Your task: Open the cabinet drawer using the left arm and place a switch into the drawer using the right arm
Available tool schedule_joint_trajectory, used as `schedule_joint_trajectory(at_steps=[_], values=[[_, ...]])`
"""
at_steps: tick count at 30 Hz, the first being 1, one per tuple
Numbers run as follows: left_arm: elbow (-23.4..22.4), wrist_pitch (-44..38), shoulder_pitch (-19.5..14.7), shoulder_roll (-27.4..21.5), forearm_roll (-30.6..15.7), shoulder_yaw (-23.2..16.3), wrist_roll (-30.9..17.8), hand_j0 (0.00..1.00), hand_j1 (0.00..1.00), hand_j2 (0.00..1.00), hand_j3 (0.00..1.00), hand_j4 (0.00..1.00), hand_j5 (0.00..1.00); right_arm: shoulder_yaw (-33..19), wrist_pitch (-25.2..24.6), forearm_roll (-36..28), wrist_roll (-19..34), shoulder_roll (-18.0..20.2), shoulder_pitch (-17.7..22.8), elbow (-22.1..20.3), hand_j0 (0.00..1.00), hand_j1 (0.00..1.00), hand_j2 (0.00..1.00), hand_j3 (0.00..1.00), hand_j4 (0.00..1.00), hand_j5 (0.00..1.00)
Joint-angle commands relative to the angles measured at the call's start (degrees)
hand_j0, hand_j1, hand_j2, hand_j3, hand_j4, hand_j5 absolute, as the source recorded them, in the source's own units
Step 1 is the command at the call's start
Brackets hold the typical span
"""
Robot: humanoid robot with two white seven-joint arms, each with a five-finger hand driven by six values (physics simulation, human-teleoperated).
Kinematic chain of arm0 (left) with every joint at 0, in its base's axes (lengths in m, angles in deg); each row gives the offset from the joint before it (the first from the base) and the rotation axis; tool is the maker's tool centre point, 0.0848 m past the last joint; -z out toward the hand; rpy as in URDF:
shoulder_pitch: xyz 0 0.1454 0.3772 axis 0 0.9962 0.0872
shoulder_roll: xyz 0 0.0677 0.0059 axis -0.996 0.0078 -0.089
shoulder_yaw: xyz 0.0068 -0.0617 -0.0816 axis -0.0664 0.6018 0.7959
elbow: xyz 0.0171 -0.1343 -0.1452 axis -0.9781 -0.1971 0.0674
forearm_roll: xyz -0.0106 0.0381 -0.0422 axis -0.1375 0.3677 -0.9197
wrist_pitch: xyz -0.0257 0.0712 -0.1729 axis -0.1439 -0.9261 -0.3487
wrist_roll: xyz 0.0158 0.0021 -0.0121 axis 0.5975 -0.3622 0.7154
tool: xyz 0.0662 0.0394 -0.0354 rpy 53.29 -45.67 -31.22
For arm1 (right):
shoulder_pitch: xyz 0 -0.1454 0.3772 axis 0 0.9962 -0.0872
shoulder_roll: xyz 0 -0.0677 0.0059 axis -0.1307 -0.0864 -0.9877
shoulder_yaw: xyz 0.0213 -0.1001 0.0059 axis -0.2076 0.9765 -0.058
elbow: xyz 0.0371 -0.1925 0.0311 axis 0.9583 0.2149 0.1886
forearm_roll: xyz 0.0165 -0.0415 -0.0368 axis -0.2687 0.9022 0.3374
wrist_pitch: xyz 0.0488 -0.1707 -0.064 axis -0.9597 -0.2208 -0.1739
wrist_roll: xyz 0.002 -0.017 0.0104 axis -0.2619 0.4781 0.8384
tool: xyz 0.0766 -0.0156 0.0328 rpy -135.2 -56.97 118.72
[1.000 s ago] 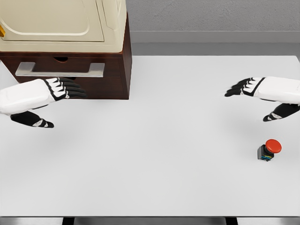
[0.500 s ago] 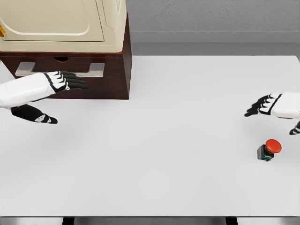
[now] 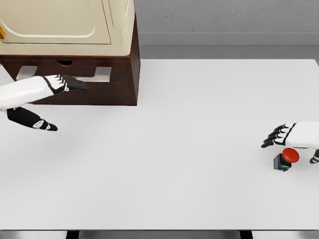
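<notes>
While the drawer at the far left sits closed in the cabinet, the left hand reaches its handle, fingers extended and gripping nothing. At the near right, the right hand, fingers spread and empty, hovers just above the red-capped switch on the table.

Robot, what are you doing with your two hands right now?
The left hand is reaching up to the silver handle of the brown drawer, fingers straight, not gripping yet. The drawer looks shut. The right hand hovers open just above the red switch, which sits on the white table. Nothing is picked up yet.
</notes>
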Motion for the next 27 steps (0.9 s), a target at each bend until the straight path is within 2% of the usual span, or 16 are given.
schedule_joint_trajectory(at_steps=[1, 4, 9, 12, 16, 23, 27], values=[[-0.5, -0.1, 0.0, 0.0, -1.2, 0.2, -0.4, 1.0, 1.0, 1.0, 1.0, 1.0, 1.0, 0.4, -0.1, -0.2, -0.1, -0.2, 0.0, 0.0, 1.0, 1.0, 1.0, 1.0, 1.0, 1.0], [-1.0, -0.1, -0.1, 0.1, -2.8, 0.2, -0.6, 1.0, 1.0, 1.0, 1.0, 1.0, 1.0, 0.5, -0.1, -0.2, 0.1, -0.5, 0.1, -0.2, 1.0, 1.0, 1.0, 1.0, 1.0, 1.0], [-2.5, -0.1, -0.3, 0.4, -3.3, 0.2, -0.7, 1.0, 1.0, 1.0, 1.0, 1.0, 1.0, 0.4, -0.1, 0.8, 0.2, -2.5, 0.1, 1.0, 1.0, 1.0, 1.0, 1.0, 1.0, 1.0], [-3.4, -0.1, -0.3, 0.6, -3.7, 0.2, -0.7, 1.0, 1.0, 1.0, 1.0, 1.0, 1.0, 0.4, -0.1, 0.8, 0.1, -2.4, 0.1, 1.7, 1.0, 1.0, 1.0, 1.0, 1.0, 1.0], [-5.4, -0.1, -0.3, 1.1, -3.7, 0.2, -0.6, 1.0, 1.0, 1.0, 1.0, 1.0, 1.0, 0.4, -0.1, 0.9, 0.1, -2.2, 0.1, 0.9, 1.0, 1.0, 1.0, 1.0, 1.0, 1.0], [-9.8, -0.1, -0.3, 5.1, -3.5, 0.1, -0.7, 1.0, 1.0, 1.0, 1.0, 1.0, 1.0, 0.6, -0.1, 1.1, 0.1, -1.8, 1.0, -0.5, 1.0, 1.0, 1.0, 1.0, 1.0, 1.0], [-11.3, -0.1, -0.2, 5.1, -3.7, -0.3, -0.5, 1.0, 1.0, 1.0, 1.0, 1.0, 1.0, 0.9, -0.1, 1.0, 0.1, -2.2, 1.0, -0.5, 1.0, 1.0, 1.0, 1.0, 1.0, 1.0]])
